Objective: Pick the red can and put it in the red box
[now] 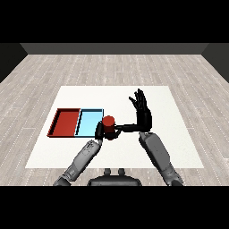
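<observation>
A floor of pale grey-brown wood-look planks runs in long strips across the room, the boards narrowing toward the far side. There it meets a dark grey, plain wall that spans the view as a low band. In the middle of the floor stands a white, flat rectangular table, its top smooth and evenly lit, wider at the near edge than at the far one. The light is soft and even
</observation>
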{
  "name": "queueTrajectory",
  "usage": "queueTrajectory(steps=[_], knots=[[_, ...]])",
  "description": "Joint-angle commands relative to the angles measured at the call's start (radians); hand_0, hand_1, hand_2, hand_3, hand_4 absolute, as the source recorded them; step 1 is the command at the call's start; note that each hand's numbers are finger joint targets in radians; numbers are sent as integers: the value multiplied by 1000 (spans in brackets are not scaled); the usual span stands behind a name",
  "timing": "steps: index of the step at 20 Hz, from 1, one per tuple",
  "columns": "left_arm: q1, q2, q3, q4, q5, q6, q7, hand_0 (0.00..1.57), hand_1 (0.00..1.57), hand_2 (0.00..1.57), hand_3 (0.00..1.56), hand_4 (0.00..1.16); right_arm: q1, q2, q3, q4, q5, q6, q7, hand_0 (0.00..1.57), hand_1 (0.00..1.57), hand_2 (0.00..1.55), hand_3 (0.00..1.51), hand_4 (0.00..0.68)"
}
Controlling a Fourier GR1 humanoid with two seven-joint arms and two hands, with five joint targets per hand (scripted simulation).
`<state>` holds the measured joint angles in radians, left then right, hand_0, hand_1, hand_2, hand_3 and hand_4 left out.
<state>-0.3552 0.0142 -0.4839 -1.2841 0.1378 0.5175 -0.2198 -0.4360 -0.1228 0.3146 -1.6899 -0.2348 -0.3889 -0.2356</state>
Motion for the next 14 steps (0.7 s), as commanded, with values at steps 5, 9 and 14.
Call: queueTrajectory(steps=[5, 9, 14], knots=[[38, 99, 98, -98, -7, -57, 25, 1571, 1571, 1571, 1468, 1134, 174, -85, -175, -79, -98, 113, -43, 0, 0, 0, 0, 0], [48, 159, 125, -147, -46, -52, 34, 1571, 1571, 1571, 1462, 1118, 216, -122, -284, 12, -142, 173, -101, 0, 0, 0, 0, 0], [54, 274, 182, -220, -94, -63, 148, 1571, 1571, 1552, 1437, 1115, 327, -112, -244, 49, -87, 189, -132, 0, 0, 0, 0, 0]])
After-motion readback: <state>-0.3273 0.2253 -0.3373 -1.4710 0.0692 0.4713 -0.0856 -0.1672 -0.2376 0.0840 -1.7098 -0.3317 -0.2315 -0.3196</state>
